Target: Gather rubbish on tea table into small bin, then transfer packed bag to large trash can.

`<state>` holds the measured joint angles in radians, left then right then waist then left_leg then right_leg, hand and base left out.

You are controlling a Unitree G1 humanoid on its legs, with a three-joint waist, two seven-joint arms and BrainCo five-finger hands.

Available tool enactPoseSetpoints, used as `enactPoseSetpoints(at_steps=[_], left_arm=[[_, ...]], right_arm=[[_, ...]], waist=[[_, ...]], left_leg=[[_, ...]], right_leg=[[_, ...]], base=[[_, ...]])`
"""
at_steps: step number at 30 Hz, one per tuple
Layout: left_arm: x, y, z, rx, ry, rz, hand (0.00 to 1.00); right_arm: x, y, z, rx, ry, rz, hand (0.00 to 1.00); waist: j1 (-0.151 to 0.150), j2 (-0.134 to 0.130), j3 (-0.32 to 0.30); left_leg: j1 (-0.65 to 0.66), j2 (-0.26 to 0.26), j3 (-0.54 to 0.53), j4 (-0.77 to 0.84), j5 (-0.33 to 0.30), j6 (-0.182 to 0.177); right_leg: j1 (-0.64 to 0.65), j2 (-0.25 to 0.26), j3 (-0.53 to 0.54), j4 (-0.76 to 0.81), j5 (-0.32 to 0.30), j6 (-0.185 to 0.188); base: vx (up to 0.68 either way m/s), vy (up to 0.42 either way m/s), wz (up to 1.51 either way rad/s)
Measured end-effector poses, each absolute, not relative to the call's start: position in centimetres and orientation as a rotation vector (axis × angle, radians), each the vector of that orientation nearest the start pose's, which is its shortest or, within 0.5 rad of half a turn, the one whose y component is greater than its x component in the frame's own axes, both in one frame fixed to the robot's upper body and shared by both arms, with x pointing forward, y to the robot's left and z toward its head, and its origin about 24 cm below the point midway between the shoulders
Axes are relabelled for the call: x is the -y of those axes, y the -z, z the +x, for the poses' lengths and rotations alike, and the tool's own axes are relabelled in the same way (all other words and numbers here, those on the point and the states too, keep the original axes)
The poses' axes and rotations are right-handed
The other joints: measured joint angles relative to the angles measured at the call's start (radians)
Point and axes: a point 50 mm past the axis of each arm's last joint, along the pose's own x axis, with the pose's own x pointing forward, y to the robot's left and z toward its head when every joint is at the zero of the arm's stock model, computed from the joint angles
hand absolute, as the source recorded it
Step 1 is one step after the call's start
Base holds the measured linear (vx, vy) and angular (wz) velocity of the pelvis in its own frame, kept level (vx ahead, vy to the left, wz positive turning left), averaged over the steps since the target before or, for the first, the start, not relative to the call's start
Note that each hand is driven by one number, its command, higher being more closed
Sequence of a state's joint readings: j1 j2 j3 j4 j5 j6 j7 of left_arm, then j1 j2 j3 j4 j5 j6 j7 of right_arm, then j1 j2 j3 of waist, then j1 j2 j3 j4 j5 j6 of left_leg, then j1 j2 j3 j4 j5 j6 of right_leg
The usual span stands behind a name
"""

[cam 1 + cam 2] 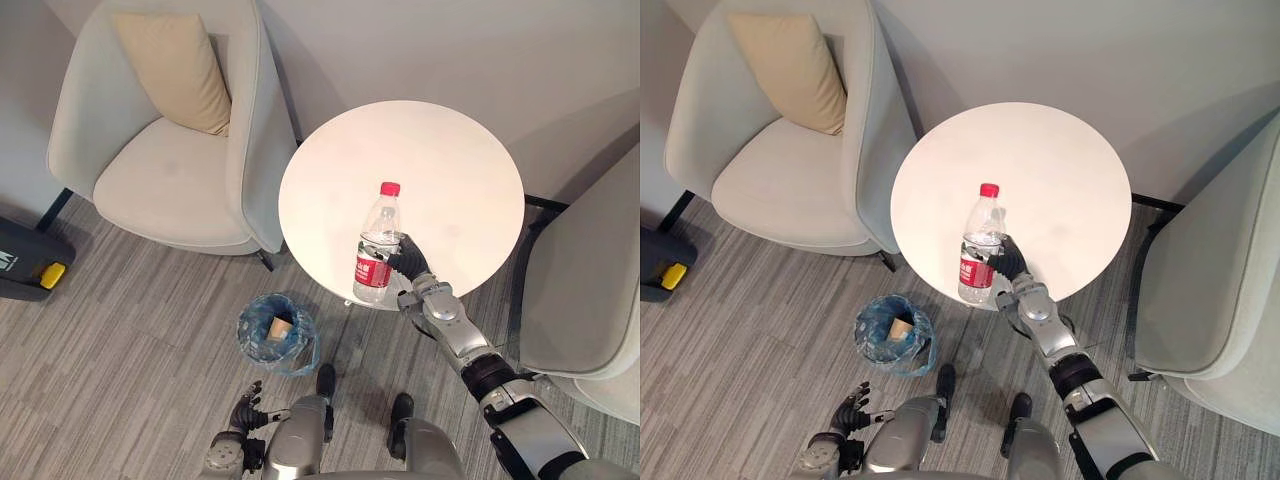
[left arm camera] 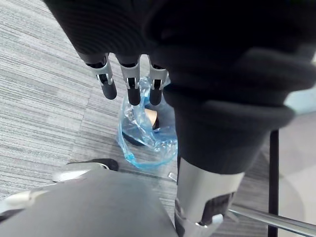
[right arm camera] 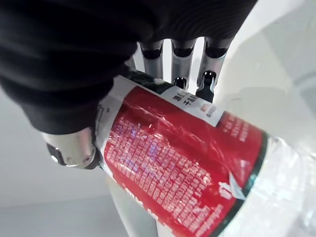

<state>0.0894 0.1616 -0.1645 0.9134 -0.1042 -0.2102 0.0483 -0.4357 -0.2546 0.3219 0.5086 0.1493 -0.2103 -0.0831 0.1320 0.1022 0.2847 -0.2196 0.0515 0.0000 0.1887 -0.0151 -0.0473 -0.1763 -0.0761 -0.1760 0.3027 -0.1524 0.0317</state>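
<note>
A clear plastic bottle [image 1: 377, 243] with a red cap and red label stands upright near the front edge of the round white tea table [image 1: 450, 160]. My right hand [image 1: 408, 258] is curled round its lower part; in the right wrist view the fingers [image 3: 182, 59] wrap the red label [image 3: 177, 173]. On the floor left of the table stands the small bin [image 1: 276, 331], lined with a blue bag, with a brown paper cup [image 1: 281, 327] inside. My left hand [image 1: 247, 410] hangs low beside the bin, its fingers [image 2: 129, 81] relaxed and holding nothing.
A light armchair [image 1: 170, 150] with a beige cushion [image 1: 178, 68] stands at the left of the table. Another armchair [image 1: 590, 290] is at the right. A black and yellow trash can stands on the grey carpet at the far left.
</note>
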Motion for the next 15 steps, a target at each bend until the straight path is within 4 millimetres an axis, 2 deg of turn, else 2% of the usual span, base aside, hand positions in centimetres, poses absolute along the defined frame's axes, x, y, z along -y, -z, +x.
enactPoseSetpoints(at_steps=[3, 9, 15], left_arm=[[-18.8, 13.7, 13.3, -0.807, -0.020, 0.136, 0.00], [-19.0, 13.8, 13.1, -0.817, -0.030, 0.137, 0.00], [-19.7, 14.2, 12.0, -0.854, -0.045, 0.148, 0.00]], right_arm=[[12.3, -6.6, 31.5, 0.155, -0.238, -0.200, 1.00], [11.8, -7.4, 29.2, 0.241, -0.263, -0.225, 1.00], [11.4, -7.8, 27.4, 0.287, -0.292, -0.219, 1.00]], waist=[[-0.009, -0.001, 0.000], [-0.015, -0.010, -0.006], [-0.037, -0.038, -0.045]], left_leg=[[0.015, -0.001, 0.012, -0.001, -0.005, 0.002], [0.060, 0.000, 0.028, -0.020, -0.005, 0.002], [0.092, -0.001, 0.033, -0.043, -0.005, 0.002]], right_leg=[[0.009, 0.000, 0.012, -0.001, 0.000, 0.001], [0.041, -0.003, 0.026, -0.011, -0.001, 0.002], [0.069, -0.005, 0.030, -0.032, 0.000, 0.005]], base=[[0.01, 0.005, -0.10], [0.00, -0.002, -0.08], [0.02, -0.004, -0.02]])
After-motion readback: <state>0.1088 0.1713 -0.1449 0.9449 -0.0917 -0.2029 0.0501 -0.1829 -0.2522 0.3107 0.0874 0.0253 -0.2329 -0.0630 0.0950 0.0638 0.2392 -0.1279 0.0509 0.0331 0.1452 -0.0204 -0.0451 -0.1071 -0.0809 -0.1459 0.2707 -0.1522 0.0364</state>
